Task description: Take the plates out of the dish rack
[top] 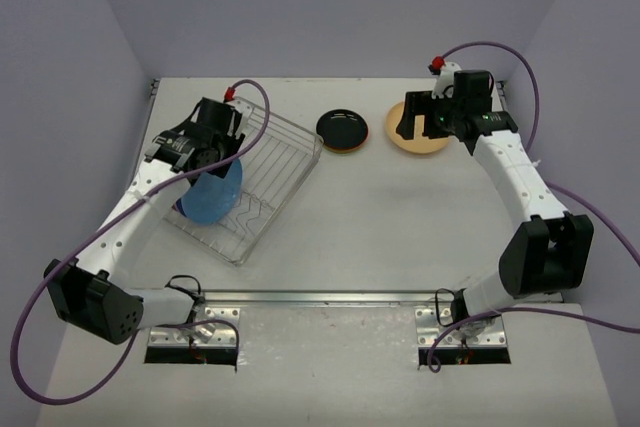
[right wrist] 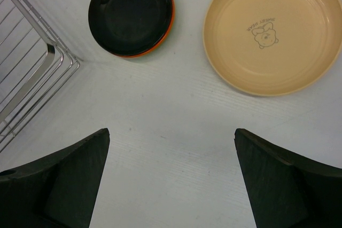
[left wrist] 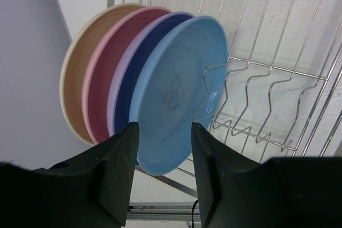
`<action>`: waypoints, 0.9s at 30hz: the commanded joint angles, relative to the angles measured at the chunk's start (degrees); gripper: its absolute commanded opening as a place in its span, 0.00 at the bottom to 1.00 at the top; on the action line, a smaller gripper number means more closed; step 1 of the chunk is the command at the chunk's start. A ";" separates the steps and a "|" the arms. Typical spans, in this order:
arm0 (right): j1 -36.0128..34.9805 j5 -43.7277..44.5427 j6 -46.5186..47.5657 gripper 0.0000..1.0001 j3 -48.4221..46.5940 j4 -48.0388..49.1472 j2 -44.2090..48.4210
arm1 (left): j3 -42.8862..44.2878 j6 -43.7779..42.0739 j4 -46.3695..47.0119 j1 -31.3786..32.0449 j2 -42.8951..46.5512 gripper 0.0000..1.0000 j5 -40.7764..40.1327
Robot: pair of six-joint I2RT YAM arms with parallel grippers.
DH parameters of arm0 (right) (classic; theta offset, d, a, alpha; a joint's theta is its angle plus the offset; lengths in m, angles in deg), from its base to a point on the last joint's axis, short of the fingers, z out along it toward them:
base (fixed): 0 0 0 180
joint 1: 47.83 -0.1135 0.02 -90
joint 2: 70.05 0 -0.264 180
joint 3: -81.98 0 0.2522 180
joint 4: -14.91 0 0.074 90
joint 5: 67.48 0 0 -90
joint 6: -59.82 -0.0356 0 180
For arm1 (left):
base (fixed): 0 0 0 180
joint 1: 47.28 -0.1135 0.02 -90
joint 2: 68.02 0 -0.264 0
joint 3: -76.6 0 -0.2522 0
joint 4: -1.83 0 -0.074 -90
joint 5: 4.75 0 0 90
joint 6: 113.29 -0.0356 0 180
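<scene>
well, the left gripper [left wrist: 163,132] hung over the left end of the dish rack [top: 268,172], its jaws parted by a moderate gap and clamped on nothing. its two dark fingers [left wrist: 120,164] stood either side of the lower rim of the blue plate [left wrist: 179,92], which showed in the gap between them; whether a pad touched that rim i could not tell. the blue plate stood on edge in the rack's wire slots, at the front of a row of four. close behind it came the navy plate [left wrist: 125,86], then the pink plate [left wrist: 96,92], then the cream plate [left wrist: 70,78], all on edge and overlapping like fanned cards. to the right of the row, in the left wrist view, the rack showed only its zigzag wires. from the top view the rack sat askew on the left side of the table [top: 400,237], with the blue plate showing under the left arm.

the right gripper [right wrist: 171,134] hovered above the table at the far right, jaws spread wide with only tabletop between them. just beyond its fingers lay the tan plate [right wrist: 272,30], flat and face up, a small bear drawing in its middle. to the left of it, and apart from it, lay the black plate [right wrist: 131,12], stacked on the orange plate [right wrist: 155,50], of which only a thin rim showed. one corner of the rack stood near the black plate, not touching it.
</scene>
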 commanded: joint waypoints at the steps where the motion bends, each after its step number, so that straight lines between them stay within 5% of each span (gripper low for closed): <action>1: -0.35 0.24 -0.46 0.99 0.43 2.44 2.37 | 0.04 0.70 1.92 0.23 -0.29 0.41 -5.36; 27: -0.35 -0.98 -0.62 0.99 1.93 2.83 2.91 | -7.61 -3.59 7.35 -5.45 -1.19 0.37 -2.77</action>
